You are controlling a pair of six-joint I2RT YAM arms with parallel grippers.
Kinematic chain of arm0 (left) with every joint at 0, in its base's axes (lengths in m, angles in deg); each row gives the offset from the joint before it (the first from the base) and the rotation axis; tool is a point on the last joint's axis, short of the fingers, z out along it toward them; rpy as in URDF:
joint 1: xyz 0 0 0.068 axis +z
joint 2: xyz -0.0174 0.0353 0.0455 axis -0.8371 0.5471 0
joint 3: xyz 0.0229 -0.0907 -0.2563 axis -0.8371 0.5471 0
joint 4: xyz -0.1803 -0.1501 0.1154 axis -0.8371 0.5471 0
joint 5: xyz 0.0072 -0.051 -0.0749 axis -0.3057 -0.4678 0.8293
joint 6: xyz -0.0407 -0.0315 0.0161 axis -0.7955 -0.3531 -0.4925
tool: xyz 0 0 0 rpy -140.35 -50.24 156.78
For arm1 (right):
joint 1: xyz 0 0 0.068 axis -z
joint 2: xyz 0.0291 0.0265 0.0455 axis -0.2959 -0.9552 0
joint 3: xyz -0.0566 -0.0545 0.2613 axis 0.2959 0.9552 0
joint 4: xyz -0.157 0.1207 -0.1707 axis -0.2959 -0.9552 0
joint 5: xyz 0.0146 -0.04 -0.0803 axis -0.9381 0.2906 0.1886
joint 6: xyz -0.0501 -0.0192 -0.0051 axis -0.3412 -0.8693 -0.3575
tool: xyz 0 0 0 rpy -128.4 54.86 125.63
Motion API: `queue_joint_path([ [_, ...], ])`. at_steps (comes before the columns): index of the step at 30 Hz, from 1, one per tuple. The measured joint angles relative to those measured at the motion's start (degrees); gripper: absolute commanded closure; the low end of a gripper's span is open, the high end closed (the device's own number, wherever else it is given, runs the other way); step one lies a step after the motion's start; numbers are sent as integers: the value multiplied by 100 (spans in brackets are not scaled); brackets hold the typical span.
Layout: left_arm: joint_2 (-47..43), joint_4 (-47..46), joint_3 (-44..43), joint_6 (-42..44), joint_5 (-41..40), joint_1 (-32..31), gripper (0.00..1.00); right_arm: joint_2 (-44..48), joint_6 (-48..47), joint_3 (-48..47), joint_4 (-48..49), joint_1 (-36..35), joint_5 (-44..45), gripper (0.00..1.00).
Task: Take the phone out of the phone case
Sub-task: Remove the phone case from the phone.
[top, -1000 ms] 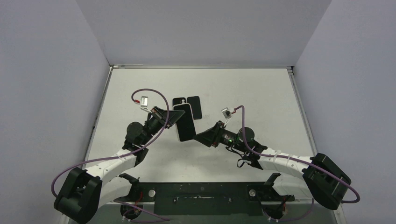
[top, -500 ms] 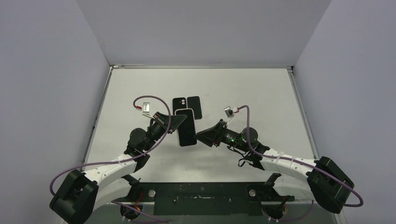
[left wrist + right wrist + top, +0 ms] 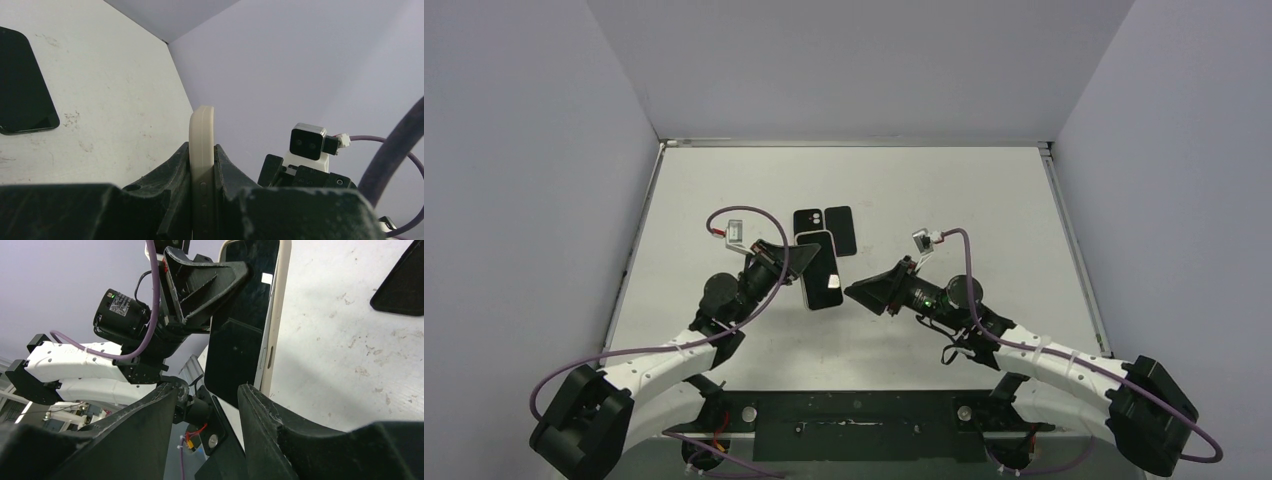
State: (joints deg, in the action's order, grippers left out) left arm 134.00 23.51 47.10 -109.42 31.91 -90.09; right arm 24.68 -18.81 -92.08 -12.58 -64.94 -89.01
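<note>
The phone case [image 3: 202, 150] is cream; its phone [image 3: 245, 315] shows a glossy black screen. Two flat slabs [image 3: 840, 228] are black. The table [image 3: 984, 200] is white with faint grey scuffs. Cables [image 3: 395, 147] are purple, walls [image 3: 854, 60] pale lilac-grey.

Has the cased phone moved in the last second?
Yes: the cased phone shifted slightly downward.

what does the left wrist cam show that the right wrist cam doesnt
Left wrist only: the cased phone edge-on, showing its cream side, and the right wrist camera behind. Right wrist only: the phone's dark screen and the open right end effector by its lower end. Both: the left end effector clamping that phone, and a black slab on the table.
</note>
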Motion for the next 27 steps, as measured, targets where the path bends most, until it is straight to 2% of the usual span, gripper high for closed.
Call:
queue_joint_path([
  [17, 170, -389, -9, -31, -87, 111, 100, -638, 450, 2, 42, -151, 0, 58],
  [27, 219, -592, -11, -94, -46, 127, 100, -901, 608, 0, 407, -208, -9, 60],
])
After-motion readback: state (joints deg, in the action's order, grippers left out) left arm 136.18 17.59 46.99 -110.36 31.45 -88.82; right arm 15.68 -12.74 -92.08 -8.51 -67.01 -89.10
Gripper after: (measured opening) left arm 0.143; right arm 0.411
